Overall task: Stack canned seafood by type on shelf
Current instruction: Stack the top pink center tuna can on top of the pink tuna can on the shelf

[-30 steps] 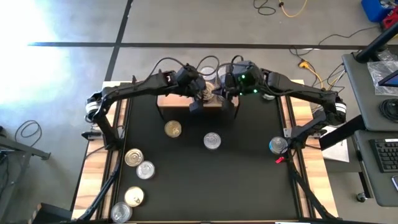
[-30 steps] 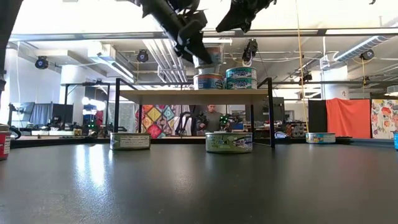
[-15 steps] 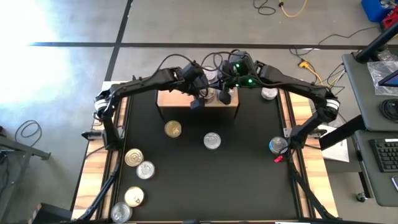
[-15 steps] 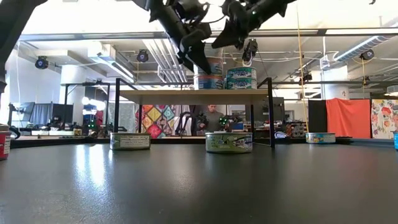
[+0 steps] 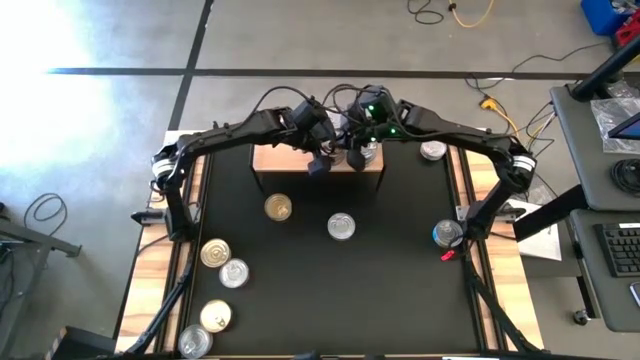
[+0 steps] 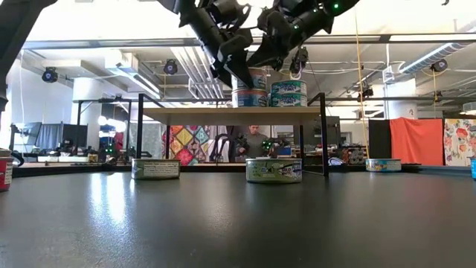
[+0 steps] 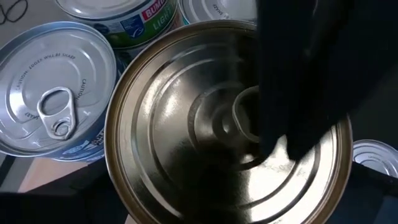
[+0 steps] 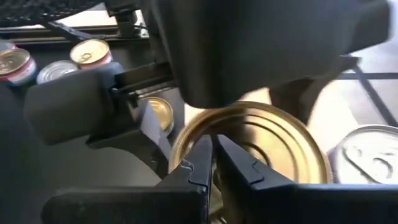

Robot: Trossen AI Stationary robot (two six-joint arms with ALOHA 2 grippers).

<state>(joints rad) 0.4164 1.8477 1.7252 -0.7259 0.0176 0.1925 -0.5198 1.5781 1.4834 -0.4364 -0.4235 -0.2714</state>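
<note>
Eight tins, by my count, lie loose on the bench (image 5: 400,290): a cluster of four toward 7 o'clock, two near the middle, one at 3 o'clock and one at about 1 o'clock. The shelf (image 5: 272,160) stands at 12 o'clock, and both my arms meet over its right half.

My right pincer (image 8: 213,146) is pinched shut with nothing in it, its tips just above the gold-lidded tin (image 8: 273,143), or perhaps touching its lid. That tin sits on top of the left stack (image 6: 251,97) on the shelf, with a second stack (image 6: 288,93) of two just beside it at 3 o'clock. My left pincer (image 6: 234,68) is close against the same tin at its 9 o'clock side; whether it is wide or narrow I cannot tell, since my left wrist camera shows only the lid and a dark shape crossing it. A silver pull-tab tin (image 7: 56,93) sits right beside the gold one in that view.

As I judge it, these tins are stiff and fairly dense for their size, so squeezing will not hurt them. Their walls are smooth and slippery, though, and the lids are ridged and bare. The place to take hold is across the side wall, low enough to clear the rim, with the tin level. A stacked tin probably slides off easily under a sideways nudge, so any push from my shut pincer should be light and straight down.
</note>
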